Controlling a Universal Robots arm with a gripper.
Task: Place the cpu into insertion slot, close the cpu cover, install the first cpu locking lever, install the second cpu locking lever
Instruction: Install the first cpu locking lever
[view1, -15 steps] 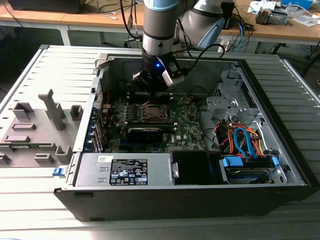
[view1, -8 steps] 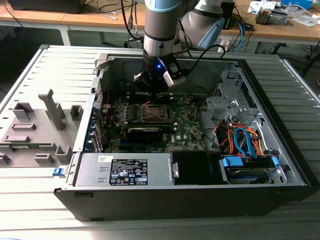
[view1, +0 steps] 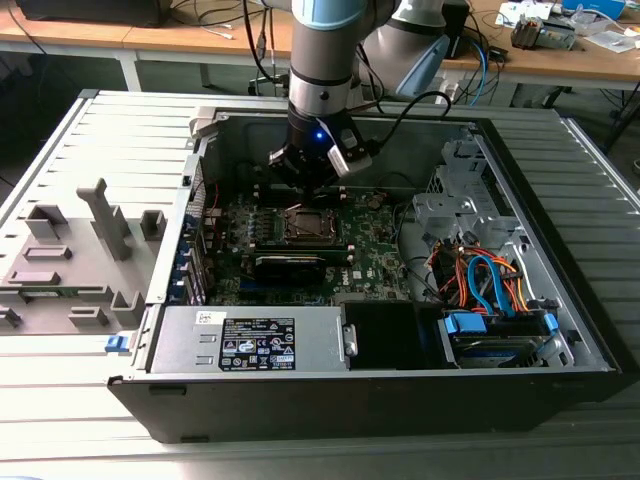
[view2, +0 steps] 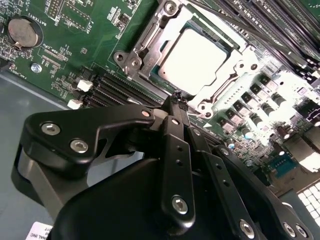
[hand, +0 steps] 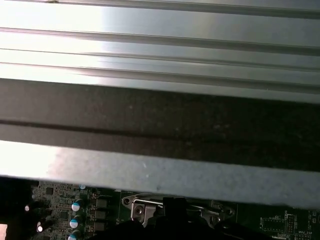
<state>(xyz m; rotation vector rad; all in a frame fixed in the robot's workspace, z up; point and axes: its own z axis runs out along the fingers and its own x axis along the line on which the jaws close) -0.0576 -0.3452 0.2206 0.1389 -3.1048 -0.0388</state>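
your gripper (view2: 179, 102) sits fingers pinched together, empty, tips at the socket's edge.
just beyond the tips the cpu (view2: 194, 58) lies flat in its slot, pale top up, square so no long axis; the cpu cover (view2: 150, 47) is down around it, likely so a lever can be pushed. past it, the motherboard (view2: 75, 55).

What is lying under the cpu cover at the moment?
The cpu sits in the socket, its pale top showing through the cpu cover opening. Its edges and the socket contacts beneath are hidden.
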